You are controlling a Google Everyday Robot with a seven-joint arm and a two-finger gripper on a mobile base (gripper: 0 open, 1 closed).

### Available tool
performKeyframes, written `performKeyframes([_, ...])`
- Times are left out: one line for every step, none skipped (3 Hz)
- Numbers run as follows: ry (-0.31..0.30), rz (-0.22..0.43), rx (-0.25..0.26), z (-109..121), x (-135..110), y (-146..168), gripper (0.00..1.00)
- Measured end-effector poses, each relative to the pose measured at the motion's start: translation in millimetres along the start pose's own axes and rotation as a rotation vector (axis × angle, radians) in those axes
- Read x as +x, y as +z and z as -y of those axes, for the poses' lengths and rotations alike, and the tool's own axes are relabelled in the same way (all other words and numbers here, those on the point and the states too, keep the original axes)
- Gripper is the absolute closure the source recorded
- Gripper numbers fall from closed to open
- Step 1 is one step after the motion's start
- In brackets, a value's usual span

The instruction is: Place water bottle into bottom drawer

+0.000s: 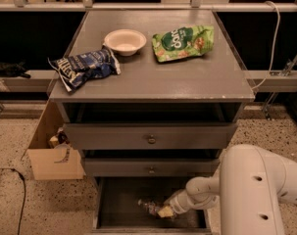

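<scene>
The water bottle [149, 206] lies on its side low in the bottom drawer [107, 205], a little right of the middle of the dark floor, with its far end pointing left. It looks small, clear and crumpled, with a pale glint along it; the cap and label are too dim down there to make out. The gripper [166, 211] is right at the bottle's right end, touching or nearly so, down inside the drawer. Whether it is clamped on the bottle or apart from it I cannot tell from where I stand. The white arm [203, 189] reaches in from the right, under the two upper drawers [151, 138], whose fronts stand a little proud of the cabinet. To my eye this is the placing step, close to its end: the bottle is inside the drawer at floor level. The next move, I'd say, calls for a clean release and then a lift straight back out, without dragging the light bottle along or knocking the drawer above. Up on the cabinet top sit a bowl [124, 41], a blue bag [84, 66] and a green bag [183, 42].
</scene>
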State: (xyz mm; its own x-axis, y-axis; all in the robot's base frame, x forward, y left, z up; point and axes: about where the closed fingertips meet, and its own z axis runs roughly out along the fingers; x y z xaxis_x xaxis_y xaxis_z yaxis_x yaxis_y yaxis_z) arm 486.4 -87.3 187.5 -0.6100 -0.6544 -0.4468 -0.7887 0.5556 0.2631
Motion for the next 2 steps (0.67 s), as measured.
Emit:
performKeyframes([0.000,0.000,0.000,0.0,0.0,0.0,1.00])
performKeyframes([0.000,0.000,0.000,0.0,0.0,0.0,0.74])
